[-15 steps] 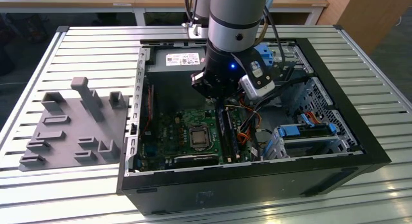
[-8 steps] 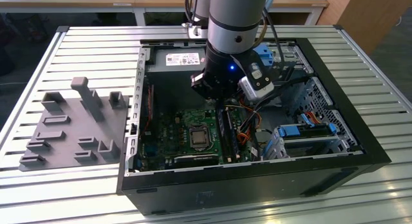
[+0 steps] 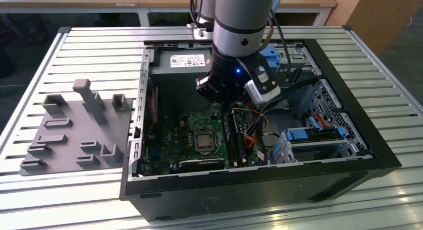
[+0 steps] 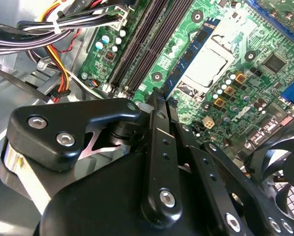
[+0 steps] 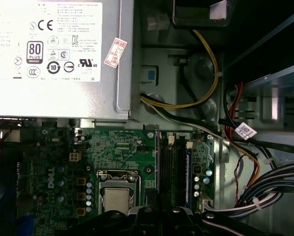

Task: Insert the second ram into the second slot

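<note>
Open black computer case (image 3: 231,200); grey arm (image 3: 241,22) stands inside it at the exterior view's centre. Black gripper (image 4: 159,98) is narrowed, pinching what I take for the second ram (image 4: 193,49). It is a thin dark blue stick running away from the gripper, parallel to the long black memory slots (image 4: 139,44), on the silver processor socket (image 4: 213,64) side. Step, by my reading: aligning, stick not seated. Insertion calls for its edge square over one slot, then a straight press.
</note>
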Motion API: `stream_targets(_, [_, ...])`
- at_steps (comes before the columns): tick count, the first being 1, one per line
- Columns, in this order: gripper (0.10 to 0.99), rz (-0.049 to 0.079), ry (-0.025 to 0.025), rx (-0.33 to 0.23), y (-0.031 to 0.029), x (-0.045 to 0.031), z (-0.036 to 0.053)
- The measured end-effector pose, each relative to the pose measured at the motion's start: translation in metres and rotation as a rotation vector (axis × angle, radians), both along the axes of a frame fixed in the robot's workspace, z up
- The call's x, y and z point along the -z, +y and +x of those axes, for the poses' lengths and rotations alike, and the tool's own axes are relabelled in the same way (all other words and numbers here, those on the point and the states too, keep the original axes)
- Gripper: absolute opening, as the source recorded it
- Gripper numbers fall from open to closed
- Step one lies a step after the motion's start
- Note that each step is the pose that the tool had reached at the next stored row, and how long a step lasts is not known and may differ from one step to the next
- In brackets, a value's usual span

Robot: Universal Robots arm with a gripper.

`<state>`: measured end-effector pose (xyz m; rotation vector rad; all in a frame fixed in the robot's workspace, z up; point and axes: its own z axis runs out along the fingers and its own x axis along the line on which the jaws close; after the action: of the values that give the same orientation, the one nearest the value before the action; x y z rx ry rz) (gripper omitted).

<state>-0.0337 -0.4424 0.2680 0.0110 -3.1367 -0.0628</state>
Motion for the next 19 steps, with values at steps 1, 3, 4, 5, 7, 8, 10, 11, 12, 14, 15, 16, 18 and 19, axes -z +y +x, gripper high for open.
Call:
stream_targets(1, [0.137, 0.0, 0.0006, 0.0, 0.0, 0.0003, 0.0])
stream_targets(3, [0.137, 0.0, 0.0028, 0.0, 0.0, 0.0011, 0.0])
stream_targets(4, [0.137, 0.0, 0.0042, 0.0, 0.0, 0.0015, 0.0])
stream_targets(5, [0.137, 0.0, 0.0051, 0.0, 0.0, 0.0019, 0.0])
stream_targets(7, [0.137, -0.001, 0.0066, 0.0, -0.0001, 0.0024, 0.0])
stream_targets(8, [0.137, 0.0, 0.0072, 0.0, -0.0001, 0.0026, 0.0])
stream_targets(10, [0.137, 0.0, 0.0083, 0.0, 0.0, 0.003, 0.0])
stream_targets(11, [0.137, 0.0, 0.0089, 0.0, 0.0, 0.0031, 0.0])
stream_targets(12, [0.137, 0.0, 0.0091, 0.0, 0.0, 0.0032, 0.0])
stream_targets(14, [0.137, 0.0, 0.0093, 0.0, -0.0001, 0.0036, 0.0])
stream_targets(15, [0.137, 0.0, 0.0093, 0.0, -0.0002, 0.0037, 0.0])
stream_targets(16, [0.137, 0.0, 0.0094, 0.0, -0.0003, 0.0037, 0.0])
stream_targets(18, [0.137, 0.0, 0.0094, 0.0, -0.0006, 0.0038, 0.0])
stream_targets(19, [0.137, 0.0, 0.0094, 0.0, -0.0008, 0.0038, 0.0])
